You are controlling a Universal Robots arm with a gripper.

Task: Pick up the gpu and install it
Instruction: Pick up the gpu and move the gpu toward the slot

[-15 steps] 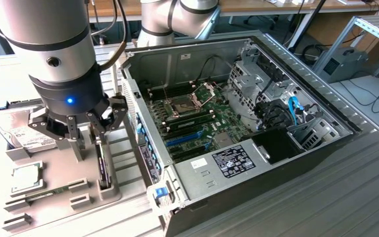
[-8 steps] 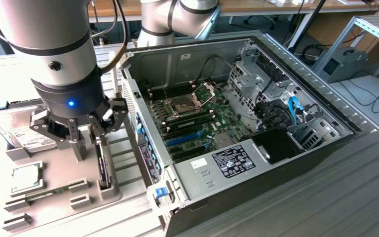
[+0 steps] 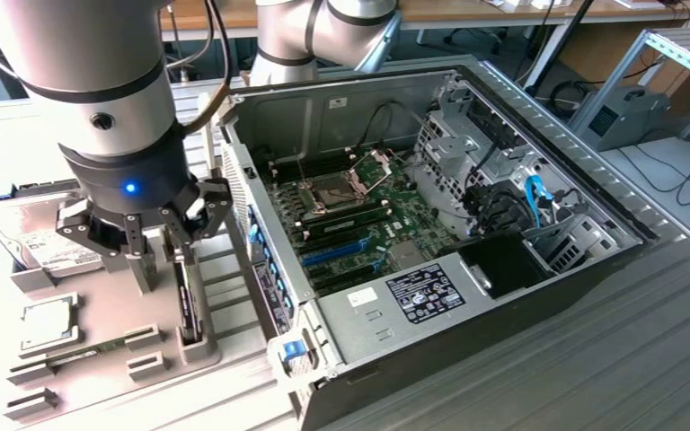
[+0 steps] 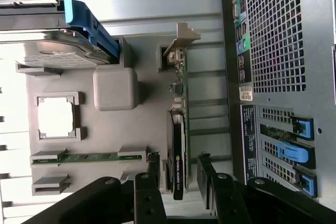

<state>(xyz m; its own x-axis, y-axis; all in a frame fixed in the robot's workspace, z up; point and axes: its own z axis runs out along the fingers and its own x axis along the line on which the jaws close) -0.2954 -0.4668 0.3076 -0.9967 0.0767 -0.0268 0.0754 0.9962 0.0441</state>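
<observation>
Little text legible. Gpu: green logo mark and a line of pale lettering along black edge, letters too small to make out. Computer case, rear panel, wrist view: black sticker with white print, white sticker beside it, neither readable. Power supply, exterior view: black-and-white rating label, dense print and symbols, unreadable. Hard drive: white drive label, print too small to read. No brand or number readable with certainty.
</observation>
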